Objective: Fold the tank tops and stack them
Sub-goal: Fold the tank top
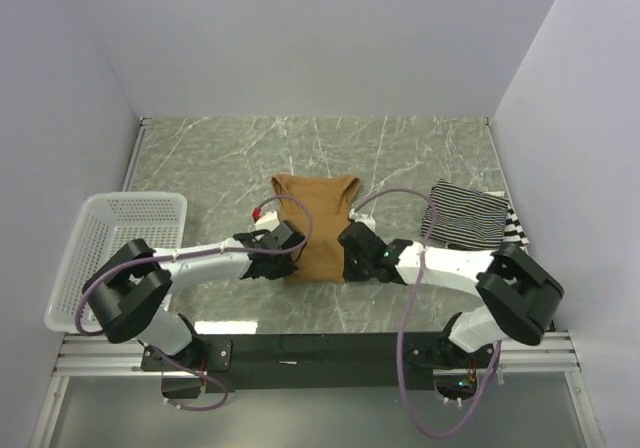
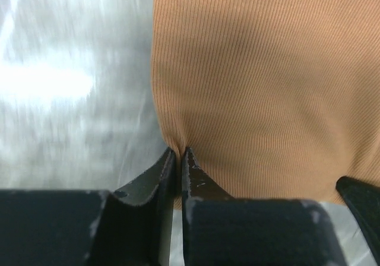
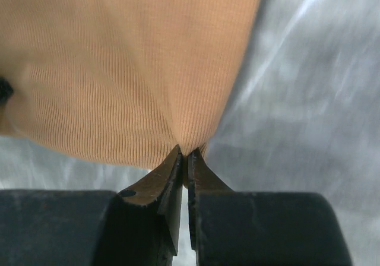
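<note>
Right now your left gripper [image 2: 180, 154] is clamped shut on the tan-brown tank top [image 1: 316, 218]. It pinches a small pucker of ribbed cloth at the top's near left corner. Your right gripper [image 3: 184, 154] is closed the same way on the near right corner, with the fabric drawn to a point between its tips. The top lies flat on the tabletop [image 1: 400, 153] between the two grippers, its neck pointing away from the arm bases. The striped tank tops [image 1: 468, 218] sit in a heap at the right side, well apart from your right gripper. The white mesh basket [image 1: 100, 230] stands at the left edge.
</note>
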Action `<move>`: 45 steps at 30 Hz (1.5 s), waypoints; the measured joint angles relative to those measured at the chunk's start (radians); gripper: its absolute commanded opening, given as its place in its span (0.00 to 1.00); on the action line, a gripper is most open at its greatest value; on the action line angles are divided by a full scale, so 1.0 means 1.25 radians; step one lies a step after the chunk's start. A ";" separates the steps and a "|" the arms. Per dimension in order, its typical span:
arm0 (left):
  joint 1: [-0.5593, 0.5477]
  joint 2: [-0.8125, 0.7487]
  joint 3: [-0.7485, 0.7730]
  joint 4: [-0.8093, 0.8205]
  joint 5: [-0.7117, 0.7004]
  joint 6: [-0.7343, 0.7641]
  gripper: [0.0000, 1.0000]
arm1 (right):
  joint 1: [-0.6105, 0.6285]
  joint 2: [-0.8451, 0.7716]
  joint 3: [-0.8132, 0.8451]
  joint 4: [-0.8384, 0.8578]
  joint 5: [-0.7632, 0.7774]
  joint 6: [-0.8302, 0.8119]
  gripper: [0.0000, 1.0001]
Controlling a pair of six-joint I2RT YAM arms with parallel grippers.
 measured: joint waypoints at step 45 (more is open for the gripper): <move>0.425 0.216 0.233 0.042 0.137 -0.001 0.01 | -0.412 0.200 0.234 0.006 -0.096 -0.038 0.20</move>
